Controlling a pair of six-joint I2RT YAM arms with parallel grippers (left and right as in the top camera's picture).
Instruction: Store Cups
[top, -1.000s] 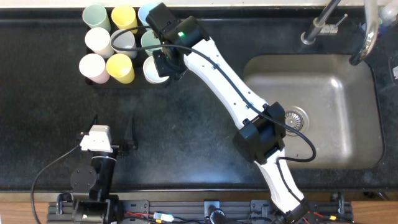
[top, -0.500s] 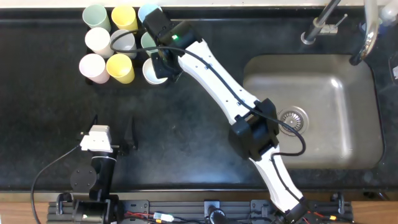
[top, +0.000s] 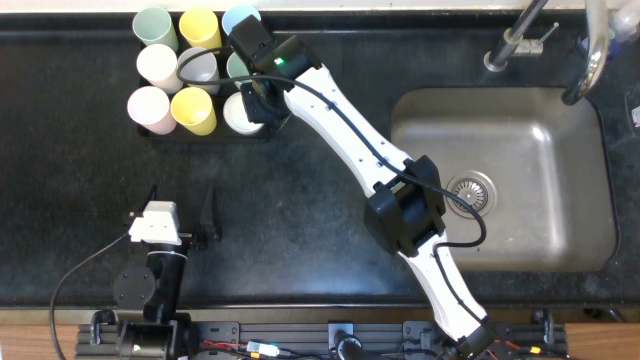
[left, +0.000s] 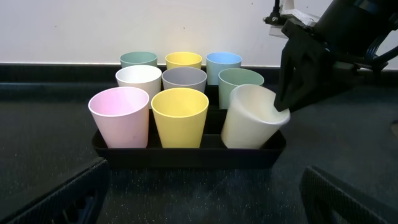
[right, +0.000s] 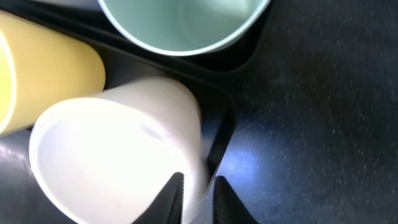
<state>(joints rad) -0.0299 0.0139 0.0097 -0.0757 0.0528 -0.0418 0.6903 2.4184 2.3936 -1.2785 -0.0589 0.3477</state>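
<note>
Nine cups at the tray (left: 186, 157); my right gripper (right: 198, 198) is clamped on the rim of the cream cup (left: 252, 118).
The cream cup leans tilted in the near-row corner of the tray, just beside a yellow cup (left: 180, 117), with a green cup (left: 241, 81) behind it. One finger is inside the rim, the other outside. Base flat on the tray floor: cannot tell. My left gripper (top: 182, 205) sits low over the dark counter (top: 300, 230), well apart from the tray, fingers spread wide, holding nothing.
</note>
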